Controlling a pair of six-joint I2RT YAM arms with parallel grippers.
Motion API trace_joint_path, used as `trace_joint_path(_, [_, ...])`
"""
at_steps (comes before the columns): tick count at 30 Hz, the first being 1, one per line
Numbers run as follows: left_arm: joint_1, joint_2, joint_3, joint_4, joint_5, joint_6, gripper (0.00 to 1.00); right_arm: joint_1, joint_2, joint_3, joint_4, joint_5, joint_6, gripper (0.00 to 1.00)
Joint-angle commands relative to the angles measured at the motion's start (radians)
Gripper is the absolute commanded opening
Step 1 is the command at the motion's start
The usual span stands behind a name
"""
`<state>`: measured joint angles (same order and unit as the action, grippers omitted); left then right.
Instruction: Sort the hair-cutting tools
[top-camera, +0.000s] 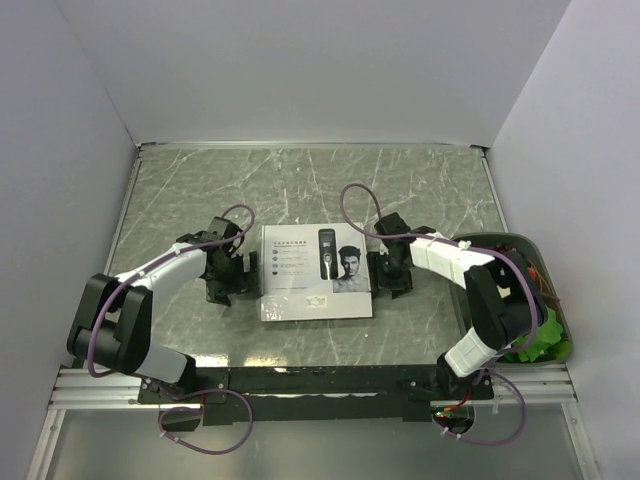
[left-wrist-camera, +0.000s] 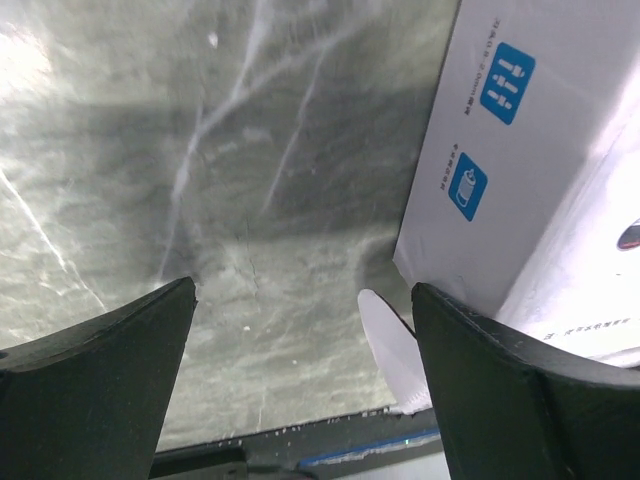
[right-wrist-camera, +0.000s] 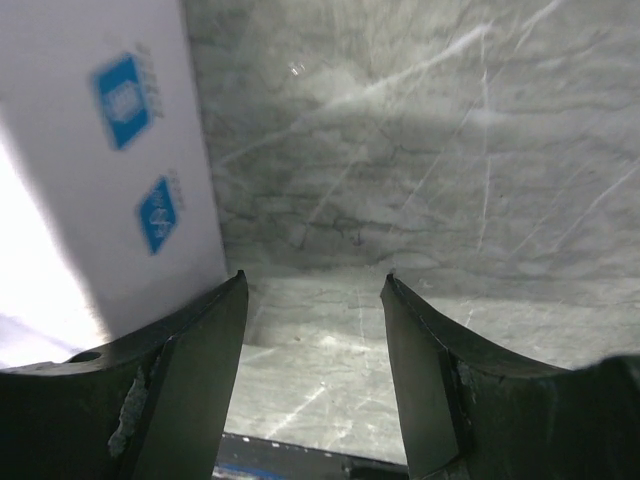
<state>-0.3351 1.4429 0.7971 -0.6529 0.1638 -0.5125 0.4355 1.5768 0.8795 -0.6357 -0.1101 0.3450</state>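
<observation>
Left pincer (left-wrist-camera: 300, 300): fingers (left-wrist-camera: 110, 370) spread wide, nothing clamped. Bare table (top-camera: 300, 190) fills most of the gap. The white box (top-camera: 300, 292) lies just off the box-side finger. Its near corner edge runs in behind that finger, and a small white flap (left-wrist-camera: 392, 352) pokes into the gap right beside it. The outer finger has open marble all round.

Right pincer (right-wrist-camera: 312, 290): fingers (right-wrist-camera: 180, 390) partly apart, gripping nothing, only table between them. The box's side edge stands just outside one finger, close to it; cannot tell whether they touch. The other finger faces open table.

Top view: the pincers flank the box, one at each side edge, both low over the table. Ahead of both, open marble runs to the far wall. A green bin (top-camera: 545, 335) sits behind the right pincer, beside that arm's base.

Hair-cutting tools: position cannot be told. The only clipper form (top-camera: 327, 253) in view is slim and dark, on the box top between the pincers, beside the printed face. It may be print.
</observation>
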Motion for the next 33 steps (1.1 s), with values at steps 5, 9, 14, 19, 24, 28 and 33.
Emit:
trace_joint_path(5, [-0.019, 0.001, 0.021, 0.09, 0.33, -0.023, 0.95, 0.025, 0.043, -0.037, 0.073, -0.266, 0.035, 0.91])
trace_joint_path(9, [-0.019, -0.006, 0.01, 0.127, 0.368, -0.043, 0.95, 0.026, 0.043, -0.047, 0.1, -0.293, 0.046, 1.0])
trace_joint_path(14, [-0.019, -0.006, -0.001, 0.145, 0.369, -0.061, 0.95, 0.028, 0.025, -0.057, 0.113, -0.284, 0.063, 0.99])
trace_joint_path(19, [-0.018, -0.042, 0.04, 0.076, 0.228, -0.049, 0.95, 0.035, 0.003, -0.05, 0.087, -0.243, 0.061, 1.0])
trace_joint_path(24, [-0.019, -0.068, 0.128, -0.005, 0.045, -0.021, 0.97, 0.039, -0.012, -0.036, 0.056, -0.165, 0.043, 1.0])
trace_joint_path(28, [-0.019, -0.07, 0.169, -0.042, -0.062, -0.003, 0.97, 0.039, -0.017, -0.019, 0.039, -0.125, 0.029, 1.0])
trace_joint_path(33, [-0.019, -0.07, 0.174, -0.077, -0.15, 0.017, 0.98, 0.039, -0.02, -0.004, 0.01, -0.082, 0.008, 1.0])
